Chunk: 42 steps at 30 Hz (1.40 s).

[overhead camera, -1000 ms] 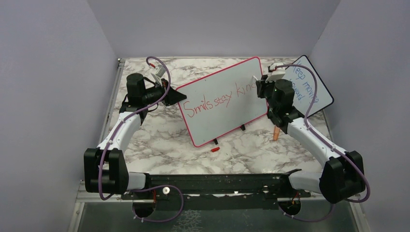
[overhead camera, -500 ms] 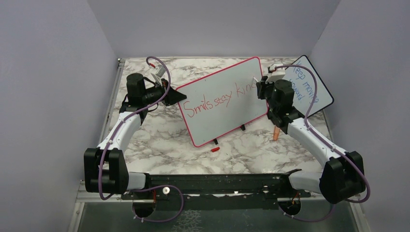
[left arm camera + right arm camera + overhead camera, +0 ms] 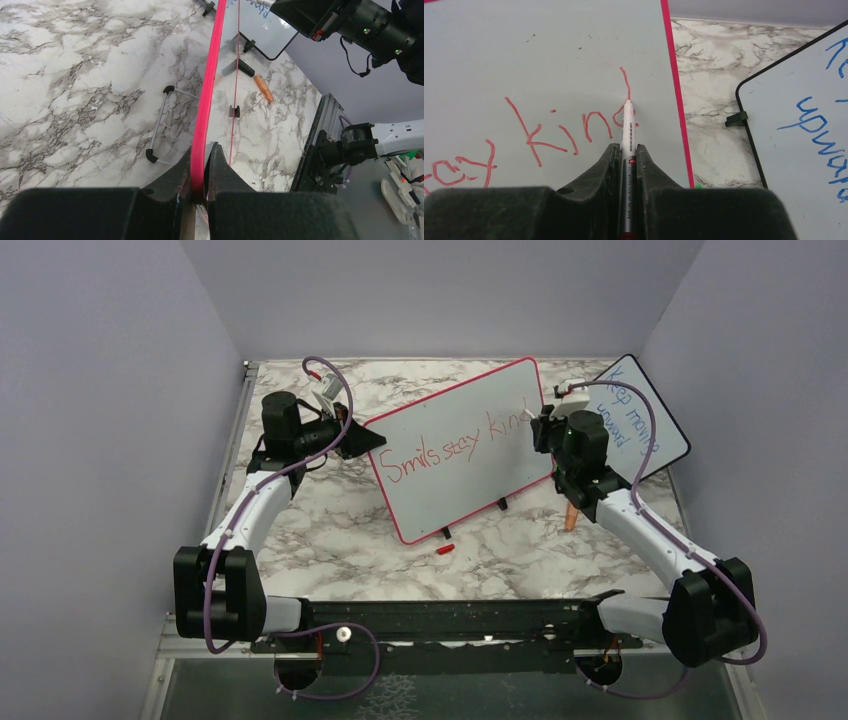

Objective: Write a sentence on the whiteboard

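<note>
Marbled worktop [image 3: 330,530] carries the whiteboard [image 3: 470,490], propped upright at centre of the top view. The red sentence [image 3: 455,448] crosses its face. Left end effector [image 3: 201,152] is clamped on the board's pink frame. Right end effector [image 3: 626,150] is closed on a marker [image 3: 627,130], its tip touching the final letter.

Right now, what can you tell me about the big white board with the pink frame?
The whiteboard is a large white rectangle with a red-pink frame and rounded corners. It stands propped on small black feet on the marble table, turned at an angle. Across it runs red handwriting: "Smils stay kin" plus a last letter half drawn. The left hand pinches its frame at one edge; the marker in the right hand touches its surface at that letter.
</note>
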Available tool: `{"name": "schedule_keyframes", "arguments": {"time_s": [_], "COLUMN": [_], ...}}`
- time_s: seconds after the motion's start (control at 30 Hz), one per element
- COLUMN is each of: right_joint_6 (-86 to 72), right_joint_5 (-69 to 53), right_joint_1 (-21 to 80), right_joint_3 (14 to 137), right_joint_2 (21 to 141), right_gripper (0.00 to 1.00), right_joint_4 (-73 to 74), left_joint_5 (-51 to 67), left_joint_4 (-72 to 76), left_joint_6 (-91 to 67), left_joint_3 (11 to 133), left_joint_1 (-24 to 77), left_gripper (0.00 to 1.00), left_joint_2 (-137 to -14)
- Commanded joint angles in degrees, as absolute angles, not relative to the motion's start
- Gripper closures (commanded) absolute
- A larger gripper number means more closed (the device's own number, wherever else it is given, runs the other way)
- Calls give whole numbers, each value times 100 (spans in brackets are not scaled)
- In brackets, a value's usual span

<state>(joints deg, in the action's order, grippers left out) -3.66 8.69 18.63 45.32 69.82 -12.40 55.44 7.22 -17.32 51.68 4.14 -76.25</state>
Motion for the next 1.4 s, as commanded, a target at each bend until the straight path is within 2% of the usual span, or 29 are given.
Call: {"name": "schedule_keyframes", "arguments": {"time_s": [0.0, 0.8, 1.17, 1.37], "right_joint_6": [-461, -536, -457, -340], "right_joint_5": [698, 1015, 40, -35], "right_joint_1": [1837, 1836, 1872, 2444], "right_joint_3": [4364, 4064, 3747, 3500], "right_joint_2": [6888, 6534, 6019, 5723], "right_gripper": [99, 99, 99, 99], "right_joint_4": [-936, -948, -1017, -1089], "left_joint_5": [4746, 4724, 4702, 4676], "left_joint_4": [235, 234, 237, 237], "left_joint_6": [-888, -896, -912, -923], "left_joint_3": [5036, 5036, 5036, 5036], "left_joint_1": [488, 492, 492, 492], "left_gripper": [100, 100, 100, 100], "left_joint_2": [-7874, -7875, -7866, -7860]}}
